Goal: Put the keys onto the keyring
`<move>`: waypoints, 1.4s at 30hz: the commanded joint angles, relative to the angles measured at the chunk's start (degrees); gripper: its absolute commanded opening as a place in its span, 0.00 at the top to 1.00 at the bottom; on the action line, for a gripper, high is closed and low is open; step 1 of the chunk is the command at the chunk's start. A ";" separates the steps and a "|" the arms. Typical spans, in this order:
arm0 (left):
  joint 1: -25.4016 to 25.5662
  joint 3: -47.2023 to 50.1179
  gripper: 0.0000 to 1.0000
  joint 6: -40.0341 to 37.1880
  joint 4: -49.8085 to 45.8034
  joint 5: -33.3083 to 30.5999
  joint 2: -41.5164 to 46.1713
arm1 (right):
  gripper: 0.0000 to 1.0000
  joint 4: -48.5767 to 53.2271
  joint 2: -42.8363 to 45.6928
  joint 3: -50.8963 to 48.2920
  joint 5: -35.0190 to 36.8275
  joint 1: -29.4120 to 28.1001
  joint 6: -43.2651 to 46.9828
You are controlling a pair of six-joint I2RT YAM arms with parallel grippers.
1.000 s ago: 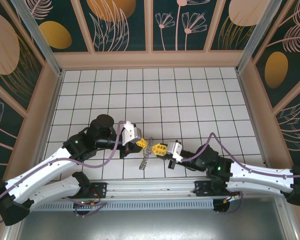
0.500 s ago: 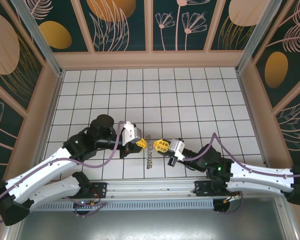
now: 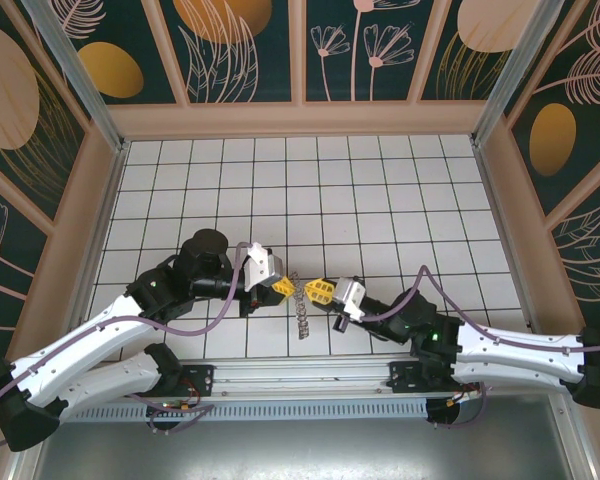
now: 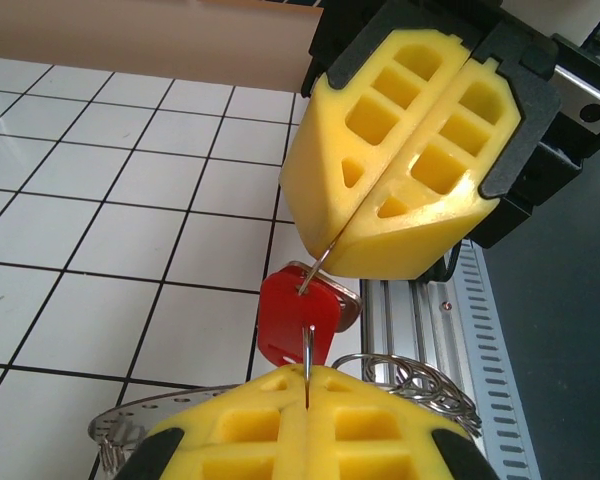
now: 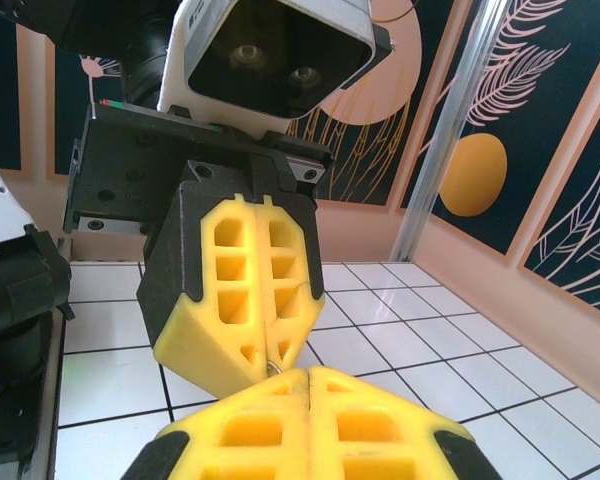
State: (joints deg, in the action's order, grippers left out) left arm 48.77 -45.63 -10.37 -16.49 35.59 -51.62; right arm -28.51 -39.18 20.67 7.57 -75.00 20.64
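Note:
Both yellow-tipped grippers meet tip to tip above the near tiles. In the left wrist view, my left gripper is shut on a thin grey wire of the keyring. The same wire loops up into the shut seam of my right gripper. A key with a red head hangs on that wire between the two tips, a grey metal piece behind it. From above, the left gripper and right gripper flank the keyring. In the right wrist view, the right gripper is shut, the ring's wire just peeking out.
A chain of linked metal rings dangles from the keyring toward the near edge; it also shows as a coil in the left wrist view. The aluminium rail runs along the table's near edge. Wooden walls enclose the tiled floor.
The right gripper has shifted slightly toward the far side. The dangling chain has swung from slanting left to hanging nearly straight. Both grippers stayed shut.

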 commanded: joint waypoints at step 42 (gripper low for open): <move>0.35 0.15 1.00 -0.75 3.33 0.90 1.42 | 1.00 -0.97 -0.11 -1.04 -3.53 1.65 -4.85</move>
State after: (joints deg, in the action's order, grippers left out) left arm 48.77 -45.52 -10.37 -16.47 35.55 -51.24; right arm -28.10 -39.07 19.73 4.45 -73.80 16.97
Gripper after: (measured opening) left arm 0.037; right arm 0.038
